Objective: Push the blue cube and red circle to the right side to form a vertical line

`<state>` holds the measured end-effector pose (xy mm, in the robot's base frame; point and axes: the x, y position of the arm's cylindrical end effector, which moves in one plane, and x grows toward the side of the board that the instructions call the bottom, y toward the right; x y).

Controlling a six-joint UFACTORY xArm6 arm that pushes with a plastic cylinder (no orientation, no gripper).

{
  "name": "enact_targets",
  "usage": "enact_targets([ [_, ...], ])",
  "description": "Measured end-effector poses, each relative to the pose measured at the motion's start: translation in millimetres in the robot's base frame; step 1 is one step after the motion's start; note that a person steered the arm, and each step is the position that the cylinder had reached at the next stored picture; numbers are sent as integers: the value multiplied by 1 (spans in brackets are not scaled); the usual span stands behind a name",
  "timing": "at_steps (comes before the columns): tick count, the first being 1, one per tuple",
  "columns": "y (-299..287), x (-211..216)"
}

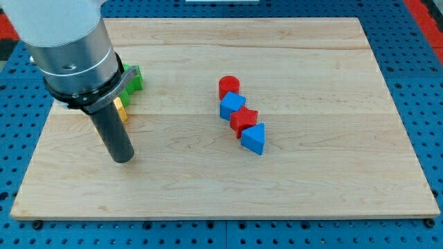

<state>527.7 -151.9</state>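
Jaws are something I lack: my arm ends in a plain dark rod, so nothing is gripped, and my tip (122,159) rests on the wooden board (311,180) near the view's left. That pale board lies on a blue perforated table (415,83).

Well apart from my tip, at the middle of the board, four blocks form a slanting chain. The red circle (229,86) sits at its upper end, with the blue cube (232,105) touching it just below. Next comes a red star-like block (243,122), then a blue triangular block (254,138) at the lower right.

Behind my rod, a green block (135,79) and a yellow block (121,111) are partly hidden, their shapes unclear.
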Motion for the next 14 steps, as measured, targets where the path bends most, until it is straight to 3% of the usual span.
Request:
enact_targets([
  [3,15,-2],
  [5,88,-15],
  [7,60,-68],
  [9,96,-105],
  [13,162,-106],
  [14,141,-111],
])
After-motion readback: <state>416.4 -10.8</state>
